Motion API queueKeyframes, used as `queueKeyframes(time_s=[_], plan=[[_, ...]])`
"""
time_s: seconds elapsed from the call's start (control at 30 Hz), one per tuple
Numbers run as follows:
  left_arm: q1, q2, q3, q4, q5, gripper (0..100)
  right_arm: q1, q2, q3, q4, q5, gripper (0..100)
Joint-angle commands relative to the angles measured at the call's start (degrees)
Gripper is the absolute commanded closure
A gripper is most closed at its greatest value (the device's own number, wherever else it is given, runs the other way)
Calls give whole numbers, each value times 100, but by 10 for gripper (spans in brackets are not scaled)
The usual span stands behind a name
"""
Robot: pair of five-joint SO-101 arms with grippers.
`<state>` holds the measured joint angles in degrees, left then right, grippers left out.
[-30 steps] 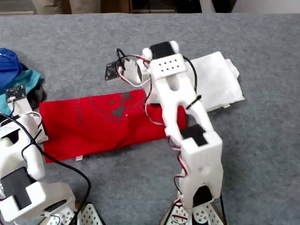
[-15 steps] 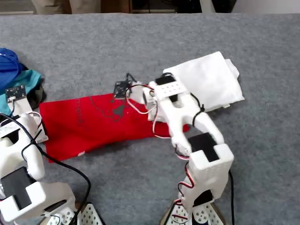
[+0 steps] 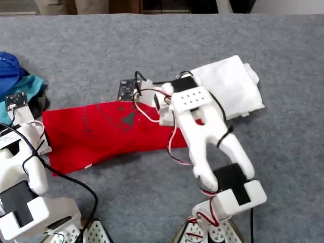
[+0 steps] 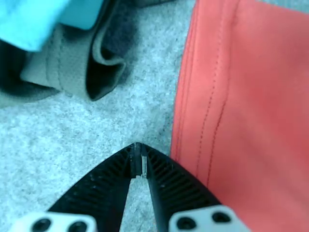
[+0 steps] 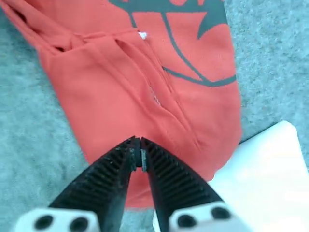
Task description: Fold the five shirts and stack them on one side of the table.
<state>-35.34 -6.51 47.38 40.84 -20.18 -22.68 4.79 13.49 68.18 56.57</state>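
Here, your right gripper [image 5: 140, 155] sits over the red shirt [image 3: 96, 134], at its end nearest the folded white shirt [image 3: 230, 88], fingers pressed together. Your left gripper [image 4: 138, 162], fingers also together, is over the grey table [image 3: 76, 50] just beside the red shirt's other end, near a blue and teal shirt pile [image 3: 15, 81].

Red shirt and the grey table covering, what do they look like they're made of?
Red shirt: probably a soft cotton-type knit, matte; it lies limp with creases, stitched seams and a dark printed graphic. Grey table covering: looks like felt or low-pile carpet, matte and fuzzy, with a speckled fibrous texture in the wrist views.
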Motion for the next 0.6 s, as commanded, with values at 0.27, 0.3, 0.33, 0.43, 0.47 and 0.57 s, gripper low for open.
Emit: queueKeyframes(time_s=[0.27,0.3,0.33,0.43,0.47,0.57], plan=[[-44,-154,-211,44,53,980,-804,857,-224,-949,-1143,997],[-62,-154,-352,211,53,980,-892,760,-295,-888,-1178,997],[-79,-154,-519,431,53,980,-936,673,-374,-774,-1187,997],[-202,-154,-1099,1169,53,980,-980,444,-549,-519,-1336,997],[-264,-154,-1301,1336,53,980,-980,426,-549,-527,-1398,997],[-466,-233,-1732,1626,53,980,-971,690,-418,-853,-1565,997]])
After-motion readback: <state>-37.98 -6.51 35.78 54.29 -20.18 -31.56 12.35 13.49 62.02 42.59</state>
